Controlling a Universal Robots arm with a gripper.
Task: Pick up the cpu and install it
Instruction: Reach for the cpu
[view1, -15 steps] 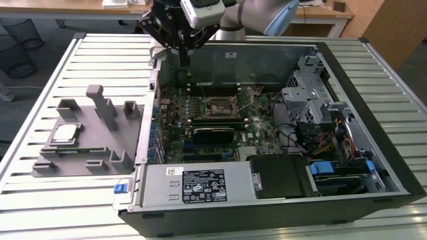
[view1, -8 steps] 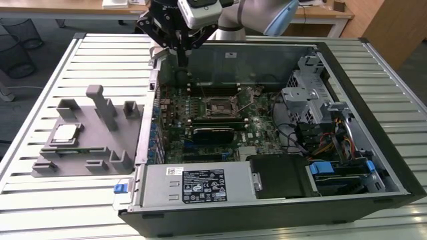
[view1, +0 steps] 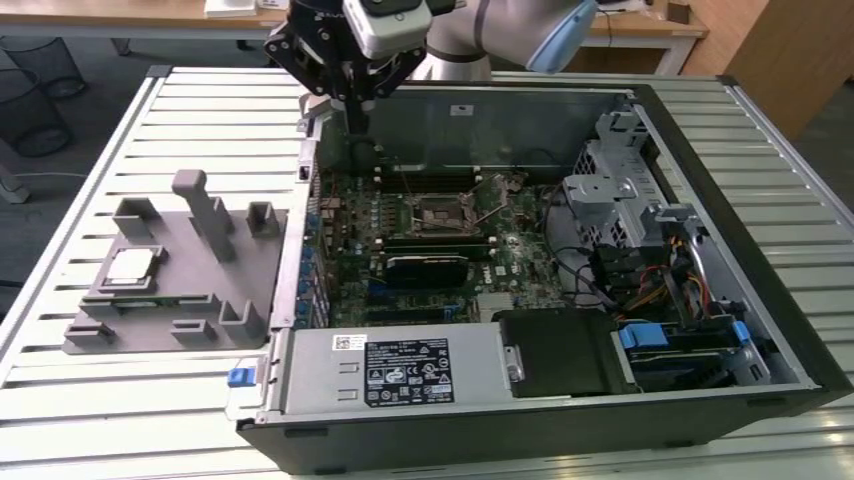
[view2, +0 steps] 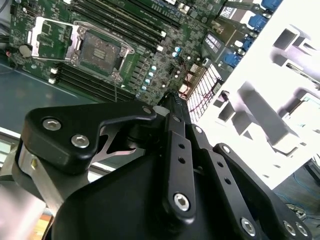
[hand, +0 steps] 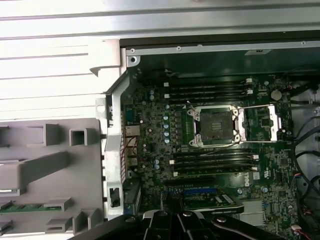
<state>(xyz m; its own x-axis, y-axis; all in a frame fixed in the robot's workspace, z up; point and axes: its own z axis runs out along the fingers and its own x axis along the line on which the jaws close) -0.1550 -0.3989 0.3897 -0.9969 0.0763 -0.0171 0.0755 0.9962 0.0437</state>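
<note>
Arm: the arm (view1: 514, 30) reaches in from the far side of the table, its wrist turned straight down.
Gripper: the black gripper (view1: 358, 128) hangs over the case's far corner on the exterior view's left, above the motherboard's edge.
Pincer: clenched, with the two fingers together and nothing between them; the linkage runs to one narrow tip in the second wrist view (view2: 170, 98).
Cpu: the cpu (view1: 130, 265) lies flat, silver top up, in a square seat of the tray, outside the case and well apart from the gripper.
Tray: a grey tray (view1: 147, 330) with upright blocks sits just beside the case, on the exterior view's left; a green memory stick (hand: 25, 207) lies in one of its slots.
Socket: the socket (hand: 216, 125) on the motherboard (hand: 155, 145) is empty, and its metal lid (hand: 262, 122) is swung open to one side.
Case: a black case (view1: 747, 150) lies on its side with the panel off; a silver power supply (view1: 387, 365) fills its near end.
Surface: a white slatted metal table (view1: 134, 410).
Room: wooden desks (view1: 641, 25) stand behind the table, and wire bins (view1: 40, 70) are on a grey floor at the exterior view's left.
Count: one arm, one gripper, one cpu, one tray, one memory stick, one case, one socket, two bins.
</note>
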